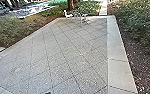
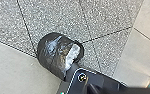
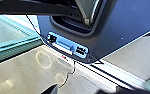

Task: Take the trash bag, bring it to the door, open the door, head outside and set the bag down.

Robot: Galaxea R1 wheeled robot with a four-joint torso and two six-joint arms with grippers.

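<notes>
the trash bag (image 2: 52, 56) is showing beneath the left wrist, that arm seeming nearer; whether either gripper is grasping, i cannot tell.

Sunlit paving (image 1: 66, 50), pale border (image 1: 117, 50), leafy shrubs (image 1: 141, 22), tree trunk (image 1: 71, 4), chair (image 1: 69, 15)

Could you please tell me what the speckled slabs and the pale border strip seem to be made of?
The speckled slabs look like matte concrete with stone chips, given their coarse grey grain. The pale border strip looks like smooth, matte concrete, being evenly toned, though cut stone is possible.
</notes>
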